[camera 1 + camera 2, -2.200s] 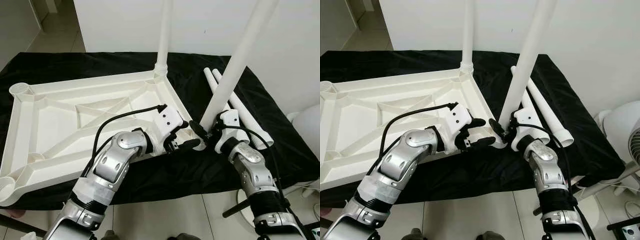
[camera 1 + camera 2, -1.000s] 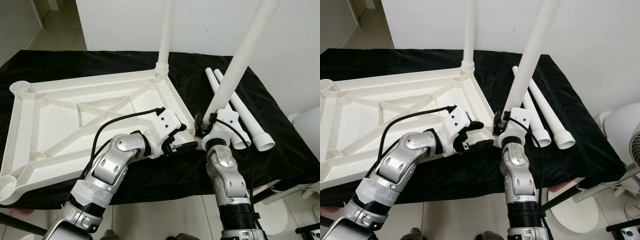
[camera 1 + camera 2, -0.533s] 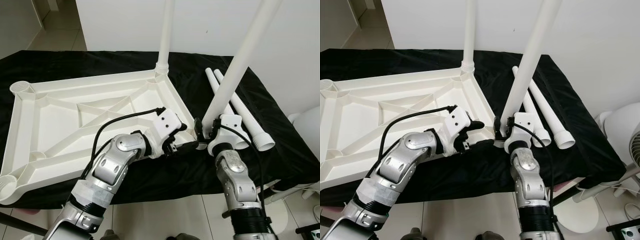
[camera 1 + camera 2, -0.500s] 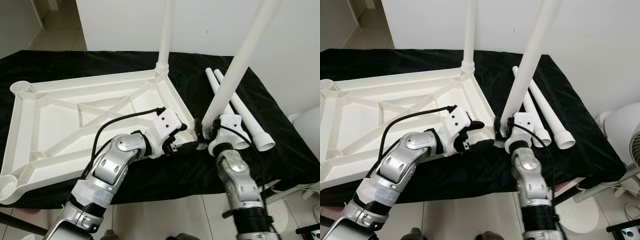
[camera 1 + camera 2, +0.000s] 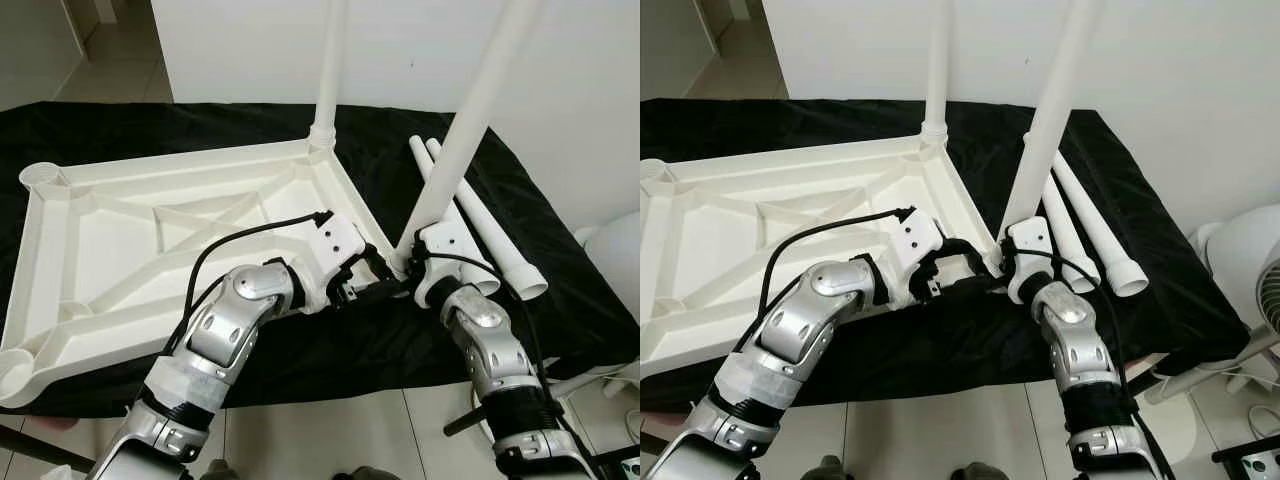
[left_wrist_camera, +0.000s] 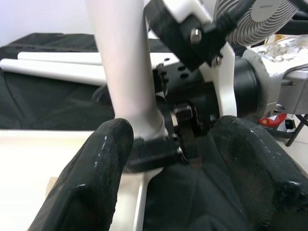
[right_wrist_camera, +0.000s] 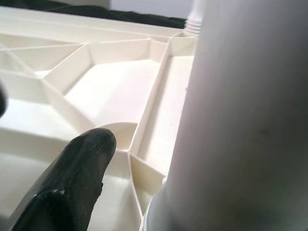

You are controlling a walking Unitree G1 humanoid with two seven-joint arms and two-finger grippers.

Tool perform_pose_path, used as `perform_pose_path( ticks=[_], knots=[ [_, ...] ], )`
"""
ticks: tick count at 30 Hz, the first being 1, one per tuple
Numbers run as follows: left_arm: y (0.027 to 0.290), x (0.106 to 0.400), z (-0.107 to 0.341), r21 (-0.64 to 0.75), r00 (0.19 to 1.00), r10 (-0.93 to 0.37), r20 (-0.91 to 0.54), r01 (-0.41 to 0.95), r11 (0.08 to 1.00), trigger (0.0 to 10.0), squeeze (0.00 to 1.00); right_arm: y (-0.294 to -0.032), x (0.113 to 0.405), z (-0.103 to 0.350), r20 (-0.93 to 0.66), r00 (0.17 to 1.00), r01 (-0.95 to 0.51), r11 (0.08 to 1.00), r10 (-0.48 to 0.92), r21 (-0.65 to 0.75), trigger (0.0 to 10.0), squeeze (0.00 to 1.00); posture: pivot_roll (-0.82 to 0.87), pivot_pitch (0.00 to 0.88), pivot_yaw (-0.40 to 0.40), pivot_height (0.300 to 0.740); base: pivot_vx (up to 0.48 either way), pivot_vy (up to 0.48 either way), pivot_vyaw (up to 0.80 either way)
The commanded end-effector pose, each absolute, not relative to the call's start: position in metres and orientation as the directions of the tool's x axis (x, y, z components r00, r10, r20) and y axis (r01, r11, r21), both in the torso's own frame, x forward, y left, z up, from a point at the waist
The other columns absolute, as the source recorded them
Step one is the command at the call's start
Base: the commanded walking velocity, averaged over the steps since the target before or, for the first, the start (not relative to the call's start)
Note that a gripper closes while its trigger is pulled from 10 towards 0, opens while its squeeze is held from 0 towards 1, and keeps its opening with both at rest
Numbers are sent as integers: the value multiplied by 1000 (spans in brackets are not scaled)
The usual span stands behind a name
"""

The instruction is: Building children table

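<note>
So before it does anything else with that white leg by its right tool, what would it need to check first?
1. Right tool holding the leg near its lower end: not ok, the fingers are open around it.
2. Leg's foot at the near right corner of the upside-down tabletop: ok.
3. Leg upright like the fitted leg at the far corner: not ok, it leans to the right.
4. Left tool steadying the same corner, fingers apart: ok.
5. Leg seated in its socket: cannot tell, both tools hide the joint.
6. Two spare legs lying out of the way on the black cloth: ok.
</note>
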State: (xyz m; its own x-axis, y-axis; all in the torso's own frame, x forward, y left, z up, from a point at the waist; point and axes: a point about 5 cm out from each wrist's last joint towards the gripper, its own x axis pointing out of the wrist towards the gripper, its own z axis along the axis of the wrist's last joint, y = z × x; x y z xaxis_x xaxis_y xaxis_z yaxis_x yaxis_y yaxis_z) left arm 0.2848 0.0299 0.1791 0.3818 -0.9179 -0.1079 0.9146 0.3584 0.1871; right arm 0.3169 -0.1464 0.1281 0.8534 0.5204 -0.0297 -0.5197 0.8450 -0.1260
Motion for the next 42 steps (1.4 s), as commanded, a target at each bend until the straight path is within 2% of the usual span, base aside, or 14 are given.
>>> perform_pose_path(
  ticks=[1, 2, 5, 6, 21, 22, 23, 24, 30, 33, 34, 38, 41, 42],
  knots=[
    [31, 288, 180, 199, 425, -900, -97, 894, 401, 10000, 0, -140, 319, 130, -34, 815, -577, 805, 578, -138, 10000, 0, 58, 0, -60, 740, 0, 0, 0],
    [31, 288, 180, 200, 427, -899, -97, 893, 402, 10000, 0, -140, 320, 130, -41, 806, -590, 794, 591, -147, 7137, 0, 61, 0, -64, 740, 0, 0, 0],
    [31, 288, 180, 200, 427, -899, -97, 893, 402, 10000, 0, -140, 320, 130, -41, 806, -590, 794, 591, -147, 7137, 0, 61, 0, -64, 740, 0, 0, 0],
    [32, 288, 180, 200, 430, -898, -95, 892, 406, 10000, 0, -142, 321, 129, -51, 793, -607, 781, 607, -144, 0, 0, 65, 0, -69, 740, 0, 0, 0],
    [32, 285, 180, 191, 432, -897, -96, 892, 409, 10000, 0, -157, 316, 115, -76, 802, -597, 797, 592, -92, 0, 0, 58, 0, -65, 740, 0, 0, 0],
    [32, 285, 180, 190, 429, -898, -97, 894, 407, 10000, 0, -159, 316, 114, -70, 817, -576, 812, 572, -92, 7294, 0, 58, 0, -65, 740, 0, 0, 0],
    [32, 285, 180, 190, 429, -898, -97, 894, 407, 10000, 0, -159, 316, 114, -70, 817, -576, 812, 572, -92, 7294, 0, 58, 0, -65, 740, 0, 0, 0],
    [32, 285, 180, 191, 427, -899, -99, 894, 405, 10000, 0, -163, 317, 113, -73, 840, -542, 835, 537, -93, 10000, 0, 57, 0, -64, 740, 0, 0, 0],
    [33, 283, 179, 188, 424, -900, -102, 896, 402, 10000, 0, -178, 318, 112, -68, 926, -377, 922, 372, -94, 10000, 0, 59, 0, -65, 740, 0, 0, 0],
    [33, 283, 179, 188, 424, -900, -102, 897, 401, 10000, 0, -179, 318, 112, -67, 932, -361, 928, 356, -91, 10000, 0, 59, 0, -65, 740, 0, 0, 0],
    [34, 282, 178, 184, 424, -900, -105, 897, 401, 10000, 0, -177, 317, 115, -46, 969, -244, 968, 242, -57, 10000, 0, 61, 0, -69, 740, 0, 0, 0],
    [34, 282, 177, 183, 424, -899, -107, 897, 402, 10000, 0, -176, 316, 115, -42, 982, -186, 982, 184, -34, 10000, 0, 62, 0, -70, 740, 0, 0, 0],
    [34, 281, 177, 180, 424, -899, -109, 898, 402, 10000, 0, -178, 312, 114, -58, 998, 28, 1000, -29, -7, 10000, 0, 64, 0, -74, 740, 0, 0, 0],
    [34, 281, 177, 180, 424, -899, -109, 898, 402, 10000, 0, -178, 312, 114, -58, 998, 28, 1000, -29, -7, 10000, 0, 64, 0, -74, 740, 0, 0, 0]
  ],
)
